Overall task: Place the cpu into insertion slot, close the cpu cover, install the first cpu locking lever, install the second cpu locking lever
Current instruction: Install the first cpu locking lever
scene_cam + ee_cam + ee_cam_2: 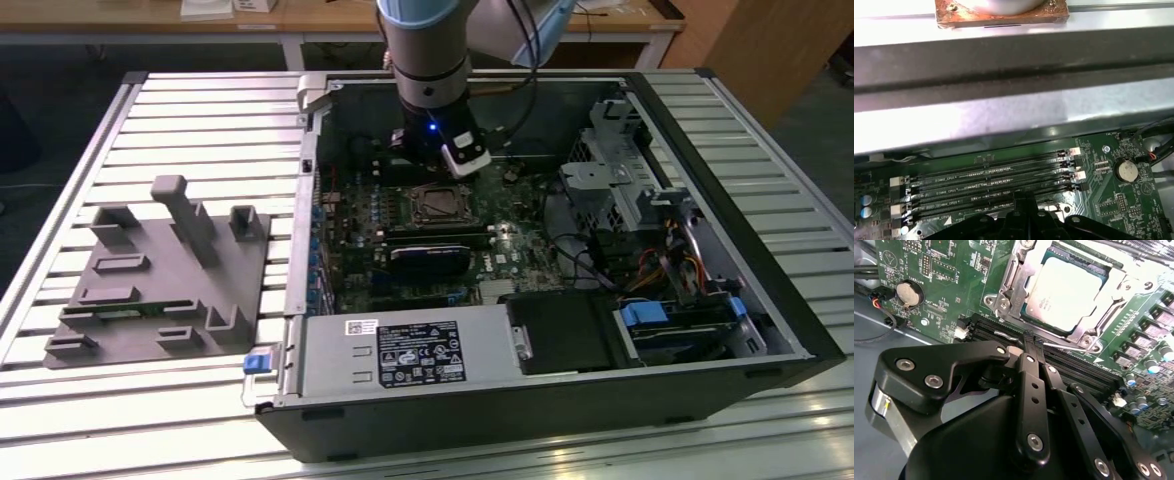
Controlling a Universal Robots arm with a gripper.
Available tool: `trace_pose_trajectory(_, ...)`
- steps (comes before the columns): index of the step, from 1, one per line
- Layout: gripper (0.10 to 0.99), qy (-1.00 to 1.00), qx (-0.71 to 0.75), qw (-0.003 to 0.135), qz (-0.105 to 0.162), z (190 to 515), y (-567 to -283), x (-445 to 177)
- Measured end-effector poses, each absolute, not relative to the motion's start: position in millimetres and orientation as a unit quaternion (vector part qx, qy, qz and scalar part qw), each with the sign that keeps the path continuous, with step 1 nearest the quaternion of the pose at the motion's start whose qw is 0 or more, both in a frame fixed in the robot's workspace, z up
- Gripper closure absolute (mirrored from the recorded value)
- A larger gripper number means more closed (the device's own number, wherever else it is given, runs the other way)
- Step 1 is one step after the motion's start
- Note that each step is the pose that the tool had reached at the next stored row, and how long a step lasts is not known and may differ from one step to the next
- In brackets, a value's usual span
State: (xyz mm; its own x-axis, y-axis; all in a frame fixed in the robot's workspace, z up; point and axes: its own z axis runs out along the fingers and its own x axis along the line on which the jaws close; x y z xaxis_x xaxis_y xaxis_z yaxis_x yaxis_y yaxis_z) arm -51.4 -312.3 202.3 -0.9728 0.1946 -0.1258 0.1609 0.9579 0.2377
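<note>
One seated cpu [1066, 290] shows in the second wrist view.

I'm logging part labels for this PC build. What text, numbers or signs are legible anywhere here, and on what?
No text can be read with certainty.
Power supply label, exterior view: white print, too small to read.
White sticker on the same unit: too small.
cpu top, second wrist view: faint markings, illegible.
Memory slots, first wrist view: white lettering alongside, too small to trust.
Coin cell, second wrist view: markings illegible.
</note>
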Motion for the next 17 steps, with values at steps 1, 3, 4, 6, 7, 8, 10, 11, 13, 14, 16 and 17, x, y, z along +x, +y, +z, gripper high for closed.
trace_pose_trajectory(1, 0.98, 0.987, 0.091, 0.074, 0.114, 201.8, -311.6, -51.4)
trace_pose_trajectory(3, 0.98, 0.986, 0.094, 0.075, 0.113, 200.9, -310.2, -51.2)
trace_pose_trajectory(4, 0.98, 0.986, 0.096, 0.075, 0.113, 200.7, -309.6, -51.1)
trace_pose_trajectory(6, 0.98, 0.986, 0.098, 0.075, 0.112, 200.2, -308.6, -51.1)
trace_pose_trajectory(7, 0.98, 0.986, 0.098, 0.075, 0.111, 200.0, -308.2, -51.1)
trace_pose_trajectory(8, 0.98, 0.986, 0.1, 0.076, 0.109, 199.7, -308.0, -51.1)
trace_pose_trajectory(10, 0.98, 0.986, 0.103, 0.076, 0.107, 198.8, -307.8, -51.0)
trace_pose_trajectory(11, 0.98, 0.986, 0.105, 0.076, 0.107, 198.4, -307.7, -50.9)
trace_pose_trajectory(13, 0.98, 0.986, 0.107, 0.077, 0.106, 197.9, -306.6, -51.0)
trace_pose_trajectory(14, 0.98, 0.986, 0.108, 0.077, 0.106, 197.7, -305.5, -51.0)
trace_pose_trajectory(16, 0.98, 0.986, 0.108, 0.077, 0.105, 197.3, -303.3, -50.9)
trace_pose_trajectory(17, 0.98, 0.986, 0.109, 0.077, 0.105, 197.1, -302.5, -50.9)
